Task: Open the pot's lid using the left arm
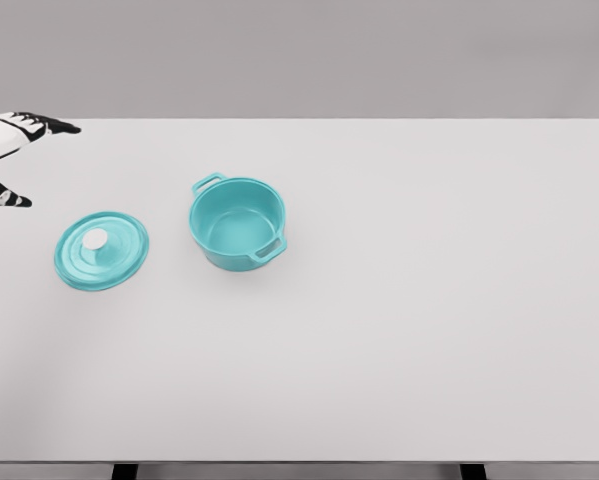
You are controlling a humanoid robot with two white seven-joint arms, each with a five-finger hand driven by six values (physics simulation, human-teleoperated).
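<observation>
Spread and holding nothing, the left hand point(9, 155) shows only partly at the far left edge of the scene, over the white table point(429, 330). Its white palm runs off the frame, and two dark-tipped fingers point(57, 127) reach out to the right, one toward the far side and one lower down, nearer, with a clear gap between them. Nothing sits in that gap, and the hand touches neither the lid nor the pot.

Just below and to the right of that hand, the teal lid point(101, 251) lies flat on the table, right way up, its round white knob point(96, 239) pointing up from the middle. Raised rings circle the knob out to the rim. The lid is near the hand but apart from it.

To the right of the lid, close by yet not touching, stands the teal pot point(237, 224). It is upright and uncovered, so the smooth pale inside is plain to see. One loop handle sticks out at the far left of its rim, the other at the near right.

Both pieces sit in the left half of the table, roughly midway between the far edge and the near edge. Beyond the far edge is a plain grey wall point(329, 55).
</observation>
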